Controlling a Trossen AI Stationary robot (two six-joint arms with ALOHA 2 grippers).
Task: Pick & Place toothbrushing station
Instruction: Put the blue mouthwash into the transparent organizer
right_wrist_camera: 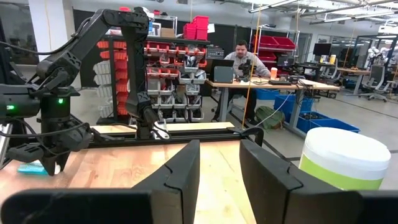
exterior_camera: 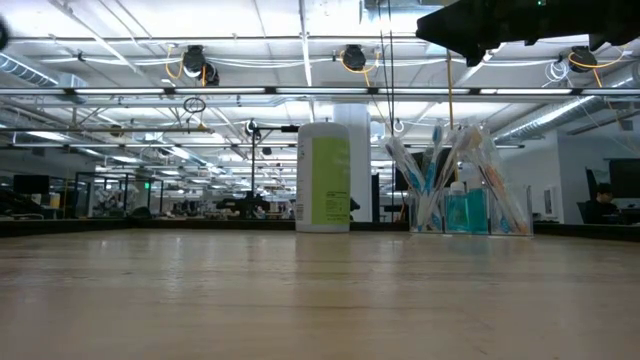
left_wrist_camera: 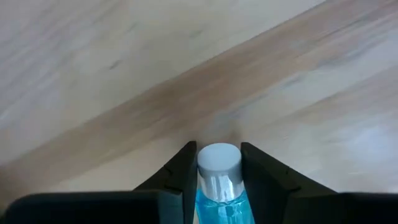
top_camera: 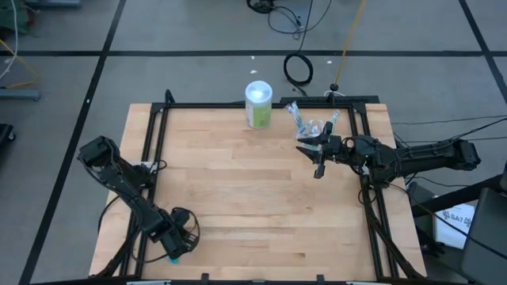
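A teal-blue tube with a white cap (left_wrist_camera: 219, 163) lies on the wooden table (top_camera: 253, 206) near its front left corner. My left gripper (left_wrist_camera: 217, 149) points down over it and is shut on it; the high view shows this gripper (top_camera: 176, 252) too. A clear cup of toothbrushes (top_camera: 313, 127) stands at the back right and appears in the low view (exterior_camera: 455, 190) as well. My right gripper (top_camera: 315, 157) hovers level just in front of the cup, open, with nothing between its fingers (right_wrist_camera: 186, 168). My left gripper pinches the tube between its two fingers at the neck (left_wrist_camera: 217, 185), just behind the white cap. The fingers come from above, pointing down, and lie across the tube. In the right wrist view the tube's body (right_wrist_camera: 30, 168) lies flat on the table beside the fingers.
A white and green canister (top_camera: 258, 104) stands at the back middle of the table, left of the cup. A black frame rail (top_camera: 150, 158) runs along the table's sides. Bare wood fills the middle. A person (right_wrist_camera: 244, 56) sits at a desk beyond the table.
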